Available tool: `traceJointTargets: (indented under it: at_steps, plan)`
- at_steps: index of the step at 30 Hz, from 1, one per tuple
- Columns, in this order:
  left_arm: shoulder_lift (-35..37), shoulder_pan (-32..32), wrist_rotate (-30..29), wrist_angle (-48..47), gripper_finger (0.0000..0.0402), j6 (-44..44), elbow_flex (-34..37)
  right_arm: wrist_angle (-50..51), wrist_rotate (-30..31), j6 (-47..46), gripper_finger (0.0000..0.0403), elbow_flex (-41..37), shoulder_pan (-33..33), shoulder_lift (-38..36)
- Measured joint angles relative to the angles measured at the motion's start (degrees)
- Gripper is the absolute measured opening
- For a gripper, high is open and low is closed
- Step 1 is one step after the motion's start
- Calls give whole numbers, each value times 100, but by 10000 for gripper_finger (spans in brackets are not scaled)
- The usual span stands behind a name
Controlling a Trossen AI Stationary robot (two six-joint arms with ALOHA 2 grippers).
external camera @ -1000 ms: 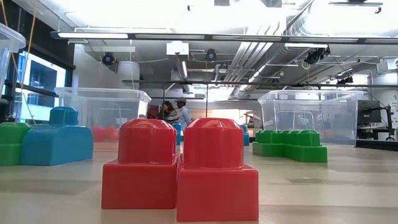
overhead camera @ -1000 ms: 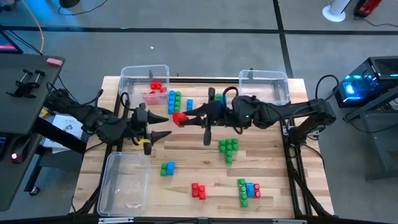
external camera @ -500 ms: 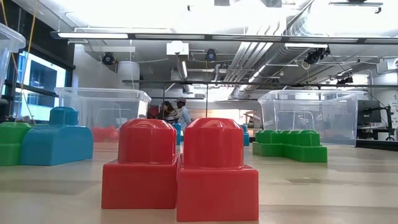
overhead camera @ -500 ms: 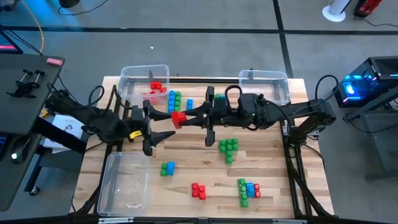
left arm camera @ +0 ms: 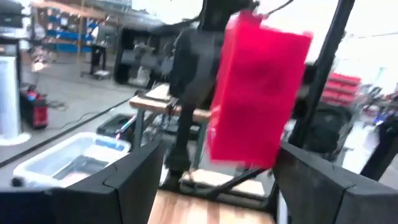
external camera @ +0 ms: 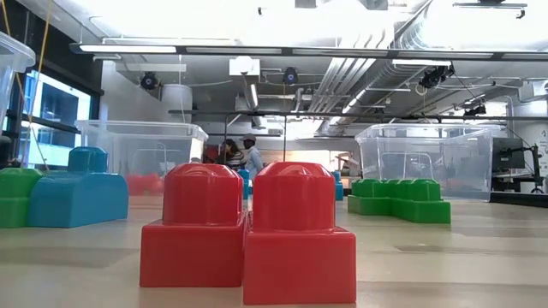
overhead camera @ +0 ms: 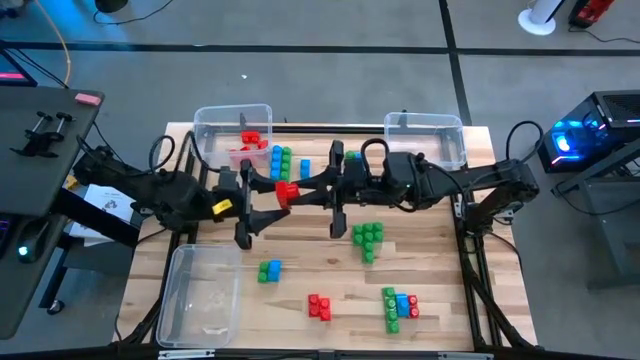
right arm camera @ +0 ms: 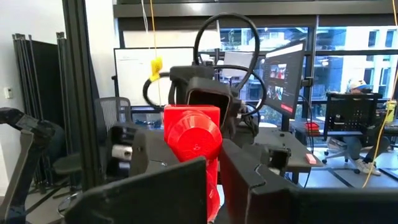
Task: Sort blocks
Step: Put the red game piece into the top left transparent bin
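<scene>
Red block held in the air between both tools

The right tool [overhead camera: 293,190] is clenched on a glossy red block [overhead camera: 287,189] with a round stud, above the bench's [overhead camera: 300,255] back half. The left tool [overhead camera: 262,200] faces it, fingers spread on either side, not gripping. Red, green and blue blocks [overhead camera: 367,238] lie scattered towards the front edge.

Two red blocks [external camera: 248,233] side by side up close on the counter [external camera: 445,265], touching. To their left, a blue block [external camera: 77,195] against a green block [external camera: 15,197] at the frame edge. Farther back on the right, a low cluster of green blocks [external camera: 400,200] before a clear bin [external camera: 425,159]. Another clear bin [external camera: 141,154] back left, red pieces inside. People [external camera: 240,154] far off in the room.
</scene>
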State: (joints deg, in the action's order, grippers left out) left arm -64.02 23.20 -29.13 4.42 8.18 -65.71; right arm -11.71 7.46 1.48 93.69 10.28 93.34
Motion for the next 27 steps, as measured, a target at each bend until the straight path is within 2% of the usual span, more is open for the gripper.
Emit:
traceJointTargets:
  at_steps: [12,15,19,25,27]
  plan:
    - [1,-107,79,136,280,-92,0,-149,-26,-145,0,0,7,127]
    - [3,-107,55,151,269,-98,0,-215,-24,-137,0,1,4,159]
    - [3,-103,-18,104,215,-98,0,-349,20,-147,0,2,4,225]
    - [6,-101,-138,143,87,-221,4,-410,136,-192,0,7,0,280]
    - [6,-101,-142,153,83,-236,4,-401,138,-188,0,7,4,280]
